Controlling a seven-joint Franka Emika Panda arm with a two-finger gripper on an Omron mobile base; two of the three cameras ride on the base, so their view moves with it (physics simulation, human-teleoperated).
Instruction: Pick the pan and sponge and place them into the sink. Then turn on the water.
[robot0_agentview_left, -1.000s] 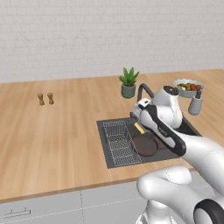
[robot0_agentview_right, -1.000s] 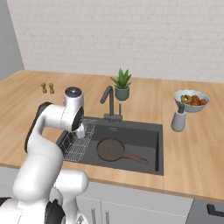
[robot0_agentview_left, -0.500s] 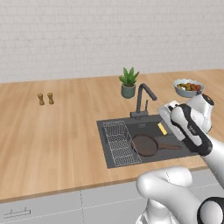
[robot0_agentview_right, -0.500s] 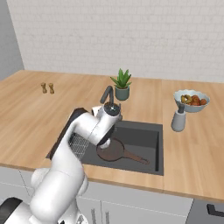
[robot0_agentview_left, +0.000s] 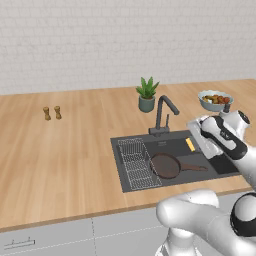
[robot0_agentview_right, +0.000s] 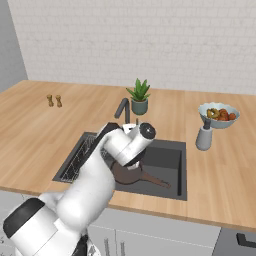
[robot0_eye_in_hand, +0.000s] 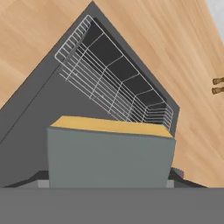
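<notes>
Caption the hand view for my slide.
The hand carries the sponge, grey-green face toward the camera, over the sink and its wire rack.

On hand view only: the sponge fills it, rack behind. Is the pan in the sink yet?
Observer: Yes. In the left base view the pan lies flat in the sink, just right of the rack, its handle pointing right.
Operator: Sponge relative to it?
Observer: The sponge is beyond the pan's handle, toward the basin's back right.
Operator: Faucet?
Observer: The faucet stands at the sink's back edge, its spout arching right over the basin.
</notes>
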